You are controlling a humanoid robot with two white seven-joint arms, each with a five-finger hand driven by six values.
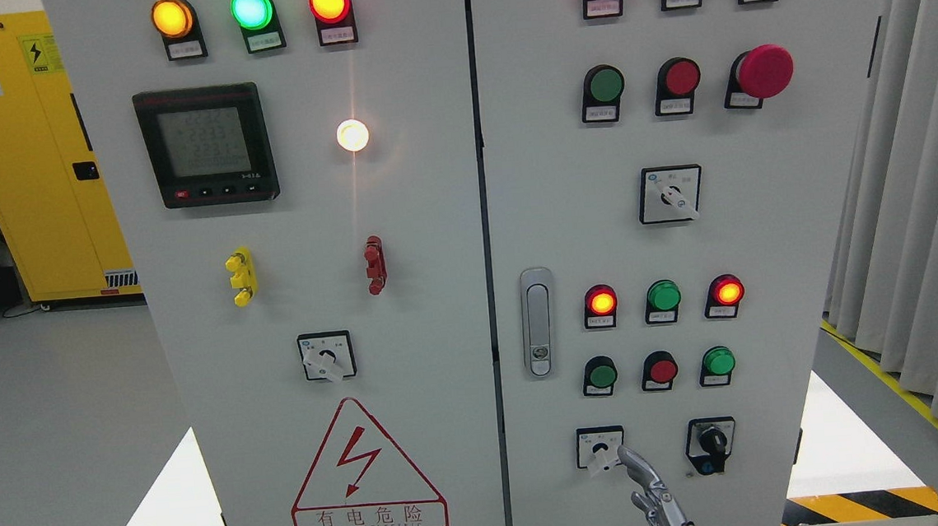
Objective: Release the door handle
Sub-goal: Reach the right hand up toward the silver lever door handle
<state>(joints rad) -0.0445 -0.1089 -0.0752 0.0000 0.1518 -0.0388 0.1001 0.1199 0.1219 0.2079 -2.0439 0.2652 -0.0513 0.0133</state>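
The silver door handle [537, 322] lies flush and upright on the left side of the right cabinet door [764, 234]. Nothing touches it. My right hand [648, 490] comes up from the bottom edge, well below and right of the handle. Its metal fingers [633, 464] are loosely extended and hold nothing. The uppermost fingertip sits just beside the small white rotary switch [600, 448]. The left arm does not show.
Both grey cabinet doors are shut, with the seam [484, 212] between them. Lamps, push buttons, a red mushroom button [764, 71] and a black key switch [710, 445] cover the right door. A yellow cabinet [24, 162] stands at far left, curtains [928, 223] at right.
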